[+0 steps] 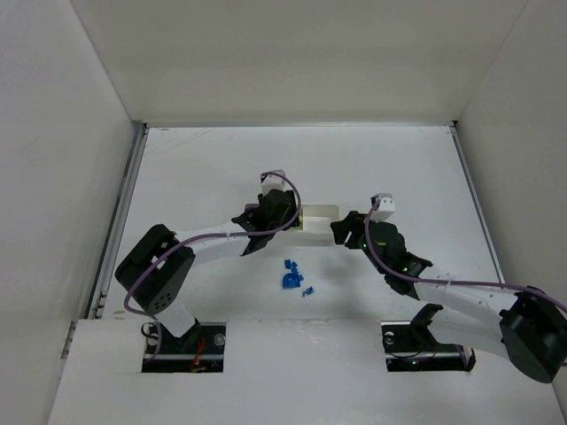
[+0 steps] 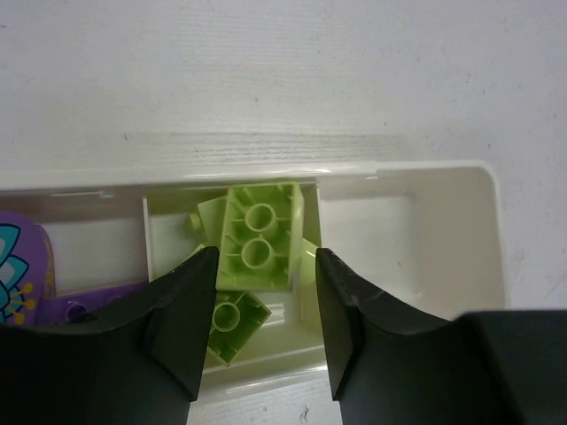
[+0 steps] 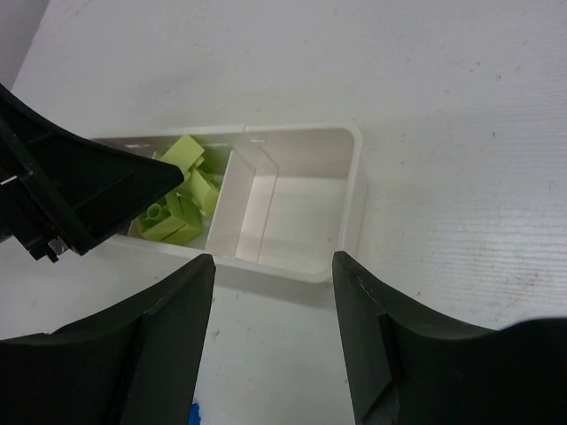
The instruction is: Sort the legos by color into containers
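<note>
Tools aside, loose blue legos [image 1: 291, 280] lie nearest me on the counter [image 1: 204, 168]. My right tool [image 3: 273, 266] hangs released and bare before the tray [image 3: 354, 190], facing its empty end compartment [image 3: 297, 212]. My left tool [image 2: 266, 258] straddles a lime brick [image 2: 261, 235] over the middle compartment [image 2: 168, 221]; I cannot tell whether it grips. If the brick clings to a pad, lifting could flick it among the purple legos [image 2: 80, 305].

Robotics lab cell: white table [image 1: 213, 168] boxed by plain white panels [image 1: 292, 62] at 9, 12 and 3 o'clock.
</note>
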Motion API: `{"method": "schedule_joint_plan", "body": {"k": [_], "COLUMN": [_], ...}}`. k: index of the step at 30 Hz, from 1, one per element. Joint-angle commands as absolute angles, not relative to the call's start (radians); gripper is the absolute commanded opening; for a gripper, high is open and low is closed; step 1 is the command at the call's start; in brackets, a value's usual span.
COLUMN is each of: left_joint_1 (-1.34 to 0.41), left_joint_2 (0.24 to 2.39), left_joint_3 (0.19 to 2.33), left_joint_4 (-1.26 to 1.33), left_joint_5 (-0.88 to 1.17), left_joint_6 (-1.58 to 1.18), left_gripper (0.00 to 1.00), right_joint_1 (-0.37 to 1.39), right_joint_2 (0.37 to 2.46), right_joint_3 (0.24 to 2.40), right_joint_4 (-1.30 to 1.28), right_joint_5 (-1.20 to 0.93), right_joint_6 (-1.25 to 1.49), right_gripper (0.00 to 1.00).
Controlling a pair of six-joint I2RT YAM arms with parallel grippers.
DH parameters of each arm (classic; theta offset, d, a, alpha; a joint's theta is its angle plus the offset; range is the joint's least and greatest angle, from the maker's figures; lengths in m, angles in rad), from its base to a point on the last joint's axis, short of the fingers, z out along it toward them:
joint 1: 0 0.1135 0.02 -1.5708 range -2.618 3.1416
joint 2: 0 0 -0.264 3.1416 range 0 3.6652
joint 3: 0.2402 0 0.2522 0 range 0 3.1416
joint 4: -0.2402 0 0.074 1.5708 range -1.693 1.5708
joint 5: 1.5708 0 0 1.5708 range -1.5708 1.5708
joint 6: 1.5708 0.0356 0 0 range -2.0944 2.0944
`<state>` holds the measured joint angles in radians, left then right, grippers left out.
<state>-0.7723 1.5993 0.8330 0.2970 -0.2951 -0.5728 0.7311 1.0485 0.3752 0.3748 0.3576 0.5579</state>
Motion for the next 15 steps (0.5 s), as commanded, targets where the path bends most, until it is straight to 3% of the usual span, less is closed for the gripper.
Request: {"method": "schedule_joint_plan", "body": {"k": [1,4,7,10,15], "left_joint_1": [-0.778,-0.788,-0.804,-0.829,-0.942], "left_joint_2": [1.536,1.506,1.451,1.356,1.175], "left_joint_3": [0.841,0.825,0.807,0.763,0.618], "left_joint_4": [0.319,0.328,0.321,0.319,0.293], "left_joint_5": [-0.35,-0.347,-0.354,-0.359,-0.416], "left_joint_6": [-0.549,-0.535,-0.531,-0.519,-0.56], "left_gripper": [0.5,0.59,0.6,0.51,0.29], "right_joint_1": [0.726,0.726,0.726,0.726,0.737], "right_joint_2": [1.038,1.035,1.019,1.019,1.052], "right_joint_3": [0.376,0.376,0.367,0.37,0.391], "right_joint_4": [0.43,0.425,0.434,0.425,0.419], "right_joint_5": [0.36,0.36,0.365,0.365,0.367], "right_joint_6": [0.563,0.561,0.561,0.557,0.549], "right_gripper": [0.62,0.62,0.62,0.55,0.26]}}
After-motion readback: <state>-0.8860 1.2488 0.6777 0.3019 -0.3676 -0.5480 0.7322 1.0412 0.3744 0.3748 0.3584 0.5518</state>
